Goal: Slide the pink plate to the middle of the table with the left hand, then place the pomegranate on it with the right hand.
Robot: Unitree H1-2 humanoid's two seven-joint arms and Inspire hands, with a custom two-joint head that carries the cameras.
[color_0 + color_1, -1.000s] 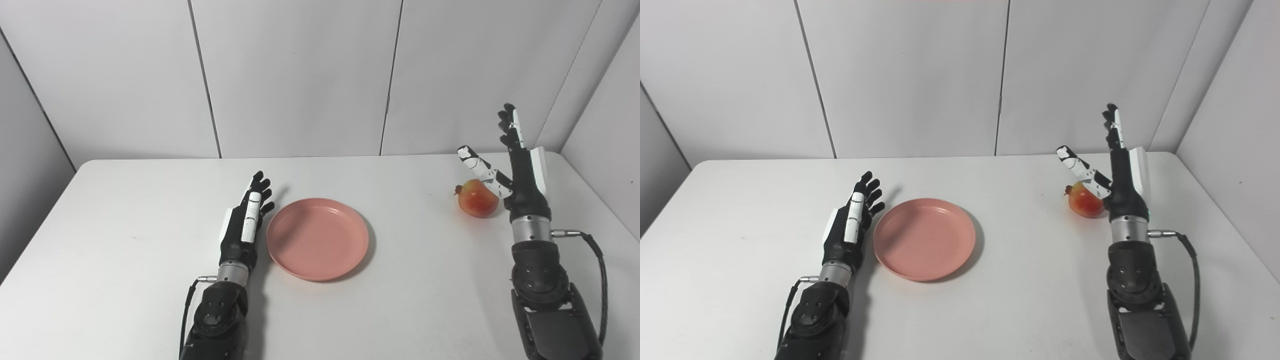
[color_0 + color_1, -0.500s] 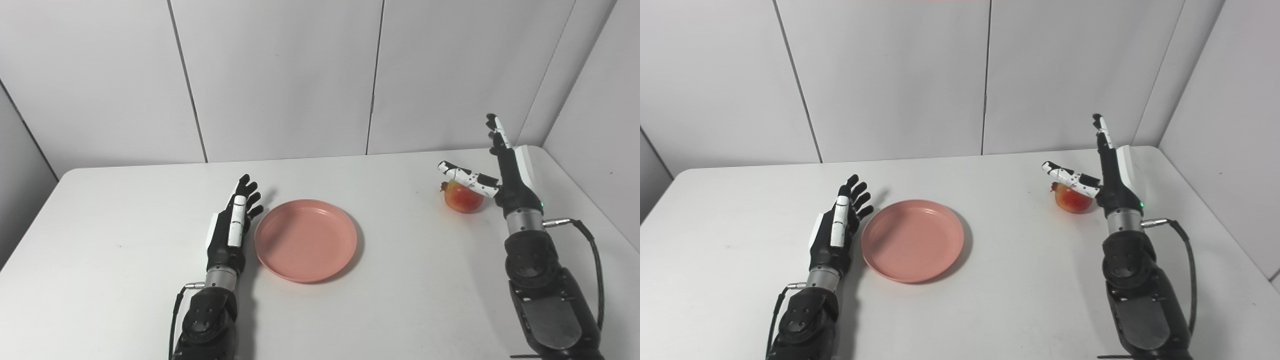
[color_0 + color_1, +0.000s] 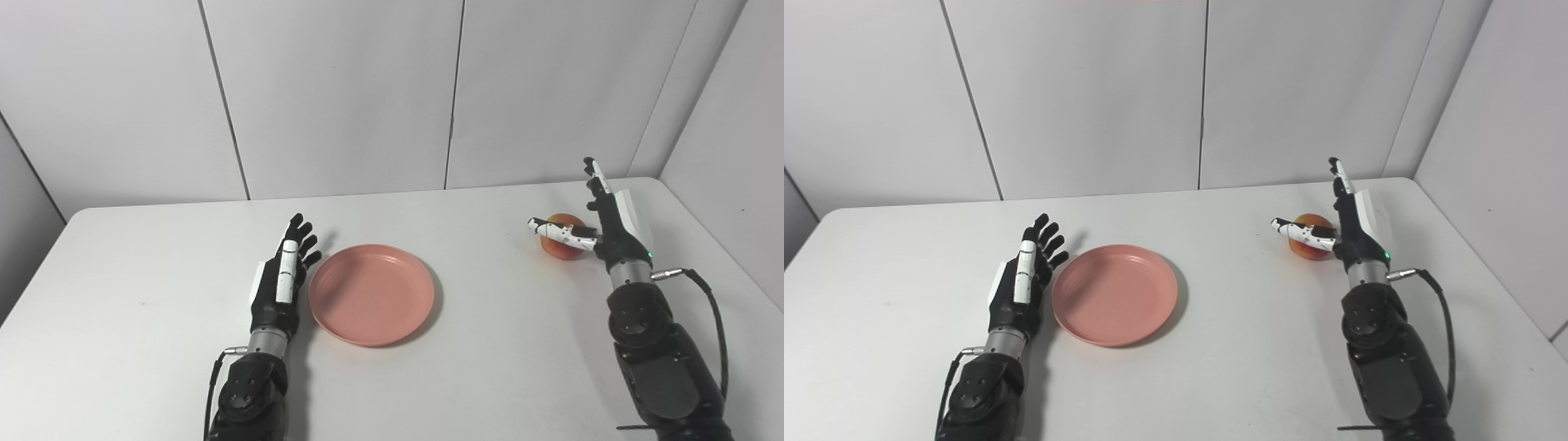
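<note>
The pink plate (image 3: 371,293) lies flat near the middle of the white table (image 3: 490,343). Just left of its rim my left hand (image 3: 283,277) rests open, fingers stretched forward, palm toward the plate. The red-orange pomegranate (image 3: 560,249) sits at the right side of the table. My right hand (image 3: 603,223) is open right beside it, fingers pointing up behind the fruit and the thumb reaching across its front. The same hand (image 3: 1350,223) and pomegranate (image 3: 1311,246) show in the right eye view; whether they touch is unclear.
White wall panels (image 3: 343,92) close the table's far side and a side wall (image 3: 729,135) stands at the right. The right arm's cable (image 3: 713,306) loops beside its forearm.
The camera has shifted, so the whole scene slid left. My right hand has dropped lower and its thumb now crosses the pomegranate's front. The left hand and plate keep their relation.
</note>
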